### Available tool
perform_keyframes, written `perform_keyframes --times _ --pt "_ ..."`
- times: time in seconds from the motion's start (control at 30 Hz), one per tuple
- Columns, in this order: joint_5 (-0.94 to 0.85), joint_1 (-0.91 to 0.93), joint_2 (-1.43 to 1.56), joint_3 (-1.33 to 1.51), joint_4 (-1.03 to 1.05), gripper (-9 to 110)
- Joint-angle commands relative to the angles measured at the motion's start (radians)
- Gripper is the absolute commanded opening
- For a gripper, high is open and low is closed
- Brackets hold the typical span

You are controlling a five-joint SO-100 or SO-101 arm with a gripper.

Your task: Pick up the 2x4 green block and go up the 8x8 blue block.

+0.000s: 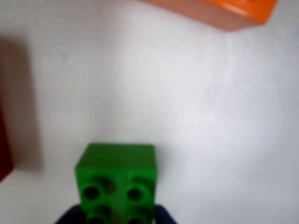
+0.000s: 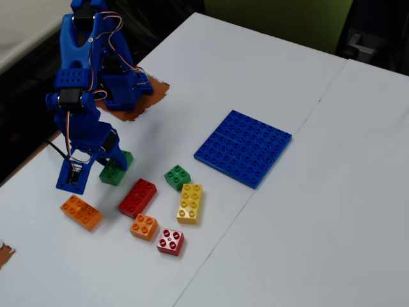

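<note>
The 2x4 green block [image 1: 117, 179] fills the bottom centre of the wrist view, with dark blue jaws on both sides of it. Only part of its studs shows. In the fixed view it [image 2: 117, 171] sits at the tip of my blue gripper [image 2: 110, 167], at or just above the white table on the left. My gripper [image 1: 116, 218] is shut on it. The 8x8 blue block [image 2: 243, 148] lies flat at the table's middle, well to the right of the gripper and apart from it.
A small square green brick [image 2: 177, 176], a red brick [image 2: 137, 197], a yellow brick [image 2: 190, 203], an orange brick [image 2: 81, 212], a small orange brick [image 2: 144, 226] and a small red brick [image 2: 170, 241] lie between gripper and front edge. The arm base [image 2: 121, 86] stands behind.
</note>
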Motion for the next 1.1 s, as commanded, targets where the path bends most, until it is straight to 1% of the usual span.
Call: perform_keyframes --times 0.0,0.13,0.23,0.43,0.57,0.67,0.7,0.8,0.93,1.07 --pt "-0.005 -0.002 0.014 0.018 -0.048 18" --pt "-0.011 -0.002 0.067 0.091 -0.115 16" --pt "-0.015 -0.002 0.101 0.106 -0.123 13" --pt "-0.011 -0.020 0.127 0.074 -0.078 0" --pt "-0.031 -0.075 0.167 0.064 -0.095 0" --pt "-0.261 -0.140 0.198 0.064 -0.089 0" --pt "-0.290 -0.163 0.212 0.069 -0.097 0" --pt "-0.290 -0.222 0.259 0.063 -0.098 0" --pt "-0.331 -0.313 0.247 -0.018 -0.005 0" --pt "-0.310 -0.425 0.241 -0.077 0.034 0"
